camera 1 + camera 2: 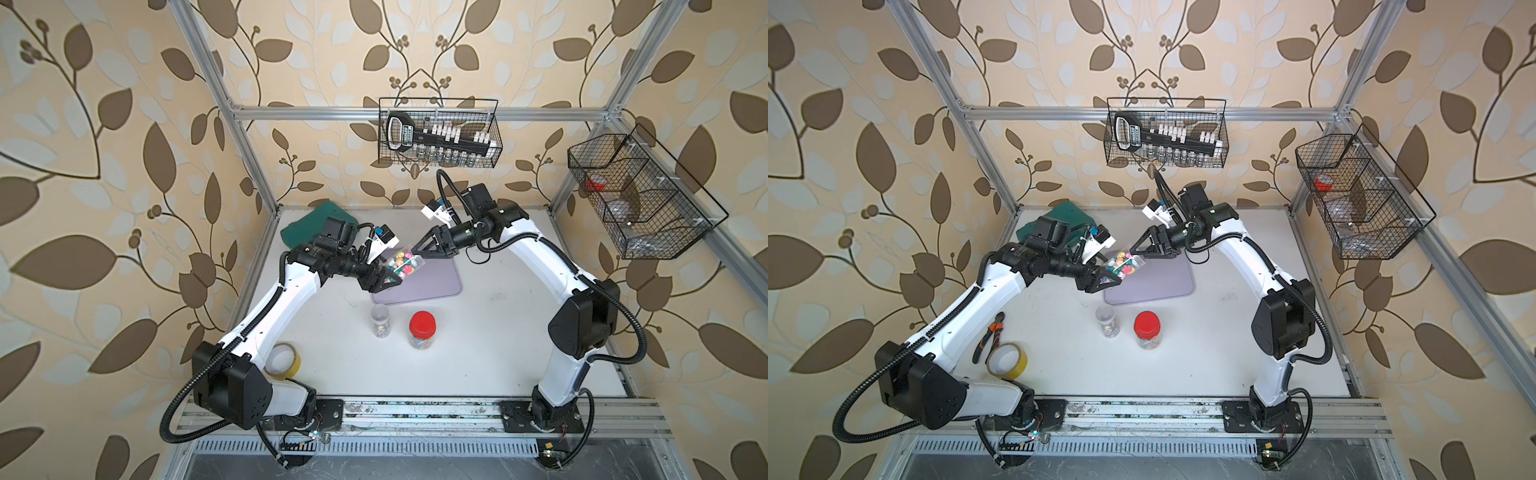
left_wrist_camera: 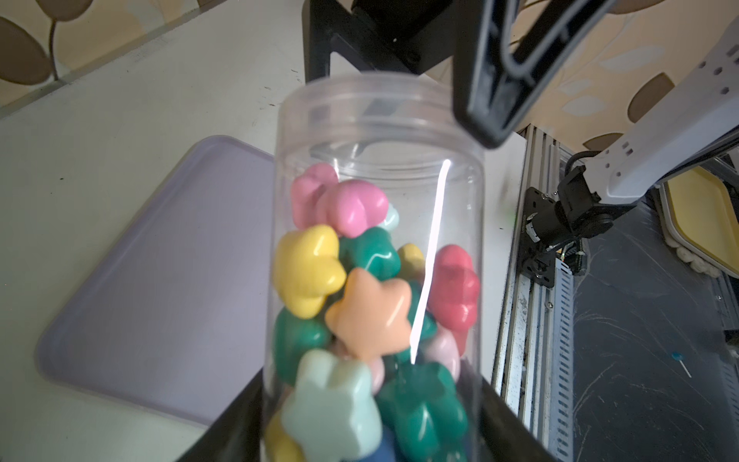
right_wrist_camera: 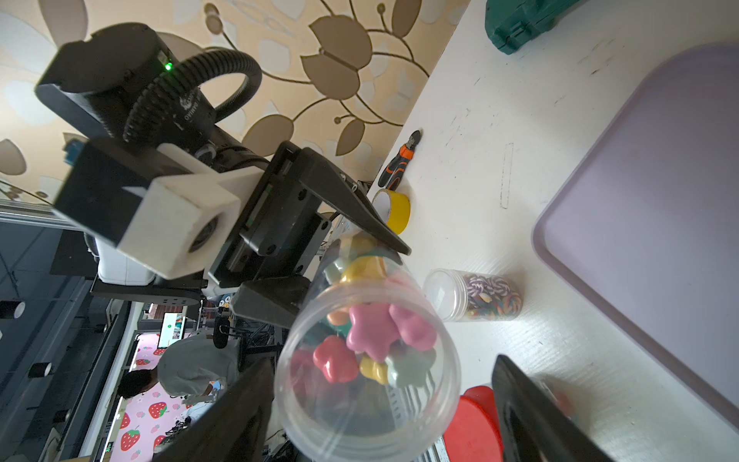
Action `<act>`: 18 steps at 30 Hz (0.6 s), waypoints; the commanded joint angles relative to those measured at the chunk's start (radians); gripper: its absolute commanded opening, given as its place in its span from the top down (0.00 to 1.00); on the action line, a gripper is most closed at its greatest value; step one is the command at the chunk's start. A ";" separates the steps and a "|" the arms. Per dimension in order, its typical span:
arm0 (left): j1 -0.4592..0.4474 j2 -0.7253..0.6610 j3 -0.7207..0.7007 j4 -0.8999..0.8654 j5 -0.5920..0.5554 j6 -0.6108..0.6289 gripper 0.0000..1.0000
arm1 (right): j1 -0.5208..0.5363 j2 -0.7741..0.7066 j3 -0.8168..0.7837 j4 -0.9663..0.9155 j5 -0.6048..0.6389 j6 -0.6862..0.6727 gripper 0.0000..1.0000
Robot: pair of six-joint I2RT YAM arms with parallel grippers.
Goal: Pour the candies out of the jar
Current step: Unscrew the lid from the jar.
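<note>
A clear, lidless jar [image 1: 402, 266] [image 1: 1126, 264] hangs tilted in the air over the near-left corner of the lilac tray [image 1: 436, 278] [image 1: 1167, 278]. Pastel flower-shaped candies [image 2: 370, 316] [image 3: 372, 332] fill its lower part. My left gripper [image 1: 392, 276] [image 2: 372, 380] is shut on the jar's body. My right gripper [image 1: 413, 251] [image 3: 382, 360] stands open at the jar's mouth [image 3: 366, 400], a finger on either side of the rim. One finger sits close to the rim and the other stands apart from it. The tray holds nothing.
On the white table in front of the tray stand a small open jar of swirl lollipops [image 1: 380, 320] and a red-lidded jar [image 1: 422, 328]. Yellow tape [image 1: 282, 359] and pliers [image 1: 990, 334] lie front left, a green case [image 1: 311, 226] back left. Wire baskets [image 1: 438, 133] hang on the walls.
</note>
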 commanded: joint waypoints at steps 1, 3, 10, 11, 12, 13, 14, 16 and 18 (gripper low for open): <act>-0.010 -0.037 0.065 0.032 0.062 -0.003 0.34 | 0.007 0.019 0.033 0.000 -0.030 -0.013 0.20; -0.010 -0.035 0.064 0.032 0.061 -0.002 0.34 | 0.008 0.017 0.032 0.000 -0.030 -0.013 0.23; -0.011 -0.031 0.064 0.032 0.062 -0.003 0.34 | 0.008 0.012 0.031 0.000 -0.032 -0.023 0.30; -0.011 -0.032 0.065 0.032 0.063 -0.003 0.34 | 0.007 0.013 0.031 0.000 -0.035 -0.024 0.31; -0.012 -0.031 0.063 0.033 0.063 -0.004 0.34 | 0.008 0.012 0.030 0.000 -0.039 -0.026 0.32; -0.012 -0.032 0.062 0.034 0.064 -0.004 0.34 | 0.007 0.013 0.029 0.000 -0.041 -0.026 0.33; -0.012 -0.030 0.063 0.034 0.064 -0.006 0.34 | 0.008 0.013 0.028 0.000 -0.043 -0.026 0.34; -0.012 -0.030 0.064 0.035 0.066 -0.006 0.34 | 0.008 0.013 0.024 0.000 -0.048 -0.028 0.35; -0.012 -0.029 0.064 0.037 0.067 -0.007 0.34 | 0.008 0.013 0.021 0.000 -0.056 -0.029 0.35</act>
